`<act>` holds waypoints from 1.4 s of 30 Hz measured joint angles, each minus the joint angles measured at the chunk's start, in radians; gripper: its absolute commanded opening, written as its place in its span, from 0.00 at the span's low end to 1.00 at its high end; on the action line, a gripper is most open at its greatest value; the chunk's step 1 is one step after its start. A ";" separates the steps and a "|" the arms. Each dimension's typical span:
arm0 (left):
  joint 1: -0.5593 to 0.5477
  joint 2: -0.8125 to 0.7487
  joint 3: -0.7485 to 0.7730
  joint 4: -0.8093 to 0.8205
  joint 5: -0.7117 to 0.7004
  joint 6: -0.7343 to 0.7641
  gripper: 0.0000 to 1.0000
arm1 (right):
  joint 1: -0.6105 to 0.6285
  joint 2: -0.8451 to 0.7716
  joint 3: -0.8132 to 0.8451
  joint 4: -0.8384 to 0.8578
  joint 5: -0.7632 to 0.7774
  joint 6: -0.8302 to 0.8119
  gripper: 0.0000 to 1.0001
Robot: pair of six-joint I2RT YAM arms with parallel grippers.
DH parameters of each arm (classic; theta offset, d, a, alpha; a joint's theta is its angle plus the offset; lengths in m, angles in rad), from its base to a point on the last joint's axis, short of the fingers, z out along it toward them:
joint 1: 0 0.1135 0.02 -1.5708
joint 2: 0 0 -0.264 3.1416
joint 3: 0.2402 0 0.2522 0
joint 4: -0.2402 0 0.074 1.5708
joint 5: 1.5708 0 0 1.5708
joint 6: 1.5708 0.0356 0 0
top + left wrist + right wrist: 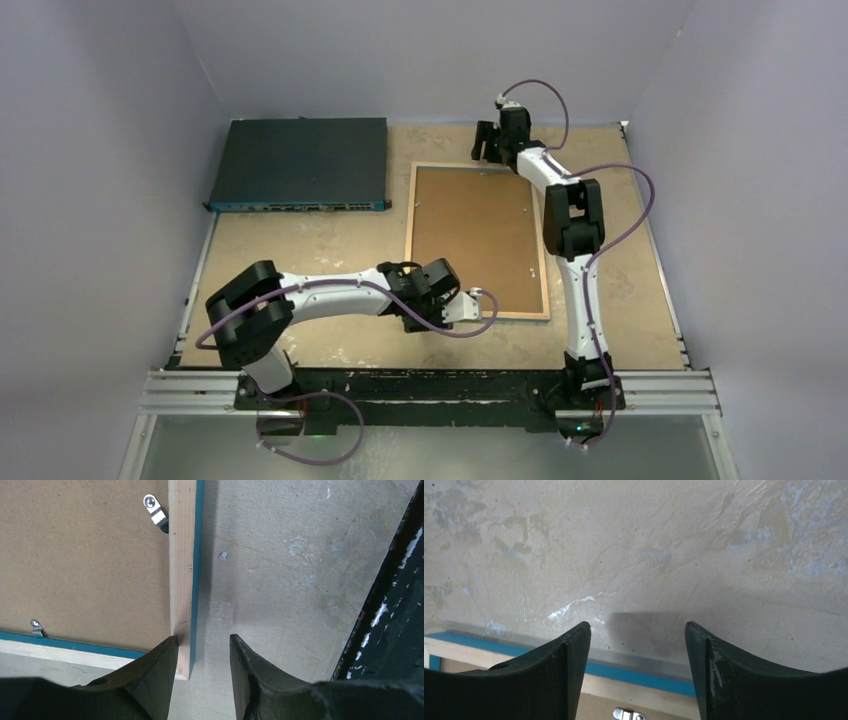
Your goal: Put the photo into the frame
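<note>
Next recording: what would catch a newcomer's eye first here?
The frame lies face down mid-table, its brown backing board up and no photo in sight. The left gripper stands open at its near left corner, while the right gripper hangs open at its far edge. A dark flat box sits far left.

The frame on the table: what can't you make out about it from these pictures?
Whether the photo is inside: backing board covers the frame, all views.
Blue front: faces the table; wrist views show only its edge.
Far right corner: behind the right arm, top view.
Near left corner: under the left arm, top view.
</note>
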 measured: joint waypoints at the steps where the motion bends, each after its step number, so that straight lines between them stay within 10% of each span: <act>1: -0.011 0.004 -0.010 0.014 -0.021 0.000 0.41 | 0.000 -0.010 -0.016 0.002 0.000 -0.004 0.69; 12: 0.006 0.028 -0.061 0.106 -0.246 0.004 0.38 | -0.014 -0.253 -0.395 0.116 0.131 0.033 0.39; 24: 0.211 0.121 0.008 0.224 -0.328 0.080 0.35 | -0.029 -0.703 -1.038 0.193 0.254 0.219 0.64; 31: 0.222 0.085 0.008 0.189 -0.291 0.060 0.35 | -0.041 -0.698 -0.819 0.177 0.254 0.214 0.70; 42: 0.280 -0.040 0.004 0.114 -0.237 -0.023 0.34 | -0.115 -0.219 -0.305 0.260 0.256 0.150 0.65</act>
